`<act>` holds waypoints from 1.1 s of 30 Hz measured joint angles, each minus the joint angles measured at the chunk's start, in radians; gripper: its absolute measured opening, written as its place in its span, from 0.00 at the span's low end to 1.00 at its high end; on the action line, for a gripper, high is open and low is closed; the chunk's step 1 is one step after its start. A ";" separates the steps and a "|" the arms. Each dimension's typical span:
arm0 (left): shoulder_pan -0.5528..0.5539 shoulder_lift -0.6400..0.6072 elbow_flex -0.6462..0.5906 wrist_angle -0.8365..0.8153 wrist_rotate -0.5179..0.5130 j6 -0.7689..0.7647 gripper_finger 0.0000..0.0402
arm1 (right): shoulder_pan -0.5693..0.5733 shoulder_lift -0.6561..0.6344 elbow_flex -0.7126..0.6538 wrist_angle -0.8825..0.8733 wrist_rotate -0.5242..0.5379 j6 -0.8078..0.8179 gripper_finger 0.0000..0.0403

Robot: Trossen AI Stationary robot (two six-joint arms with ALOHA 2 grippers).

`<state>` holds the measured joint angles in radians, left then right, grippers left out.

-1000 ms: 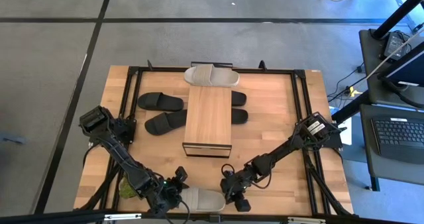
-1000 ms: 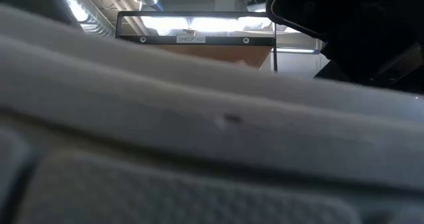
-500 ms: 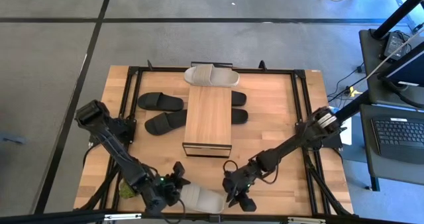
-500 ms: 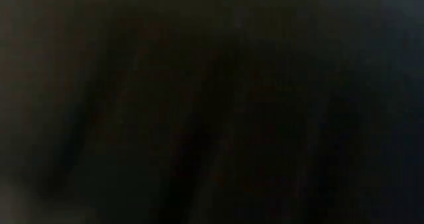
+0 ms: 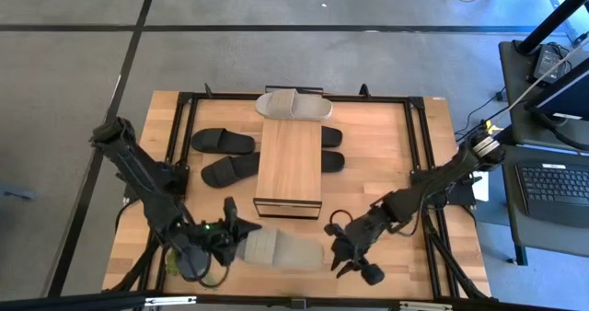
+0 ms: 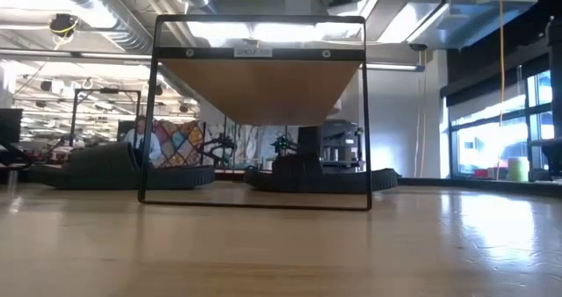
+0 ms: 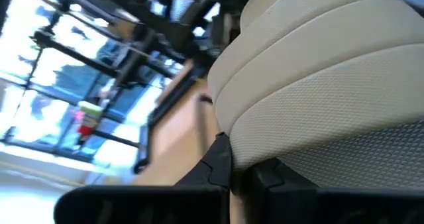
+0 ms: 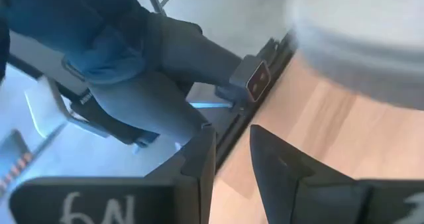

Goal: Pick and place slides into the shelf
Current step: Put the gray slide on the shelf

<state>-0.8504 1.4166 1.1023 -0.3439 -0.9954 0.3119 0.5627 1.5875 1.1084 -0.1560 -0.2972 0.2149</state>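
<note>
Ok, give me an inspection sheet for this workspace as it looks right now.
Surface: butcher-block table, black frame around it.
Job's things: shelf mid-table; beige slide at its far end; black slides left, more right.
Clutter: green plant, near-left corner.
Grippers: left gripper shut on a second beige slide; right gripper beside its heel, holding nothing.
Cables: yellow cable right of table.
Surroundings: keyboard, grey floor; person's legs in right wrist view.

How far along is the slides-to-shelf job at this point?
Done: one beige slide lies at the far end of the shelf.
In hand: the left gripper is shut on the second beige slide near the front edge.
Left: black slides beside the shelf. The right gripper holds nothing.
</note>
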 joint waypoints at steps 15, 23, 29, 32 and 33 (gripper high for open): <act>0.325 -0.218 0.000 -0.007 0.122 0.352 0.01 | -0.214 -0.100 -0.001 -0.253 -0.054 -0.254 0.24; 0.612 -0.331 0.000 -0.006 0.393 0.436 0.01 | -0.389 -0.176 -0.002 -0.419 -0.168 -0.396 0.24; 0.782 -0.337 -0.015 0.008 0.546 0.501 0.01 | -0.503 -0.351 -0.096 -0.358 -0.182 -0.480 0.24; 0.857 -0.335 -0.072 0.068 0.616 0.541 0.00 | -0.567 -0.445 -0.221 -0.272 -0.224 -0.467 0.24; 0.878 -0.335 -0.092 0.095 0.625 0.562 0.00 | -0.584 -0.477 -0.267 -0.238 -0.235 -0.449 0.24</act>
<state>0.0274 1.0821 1.0105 -0.2489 -0.3700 0.8741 -0.0214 1.1101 0.8416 -0.3936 -0.5317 -0.2341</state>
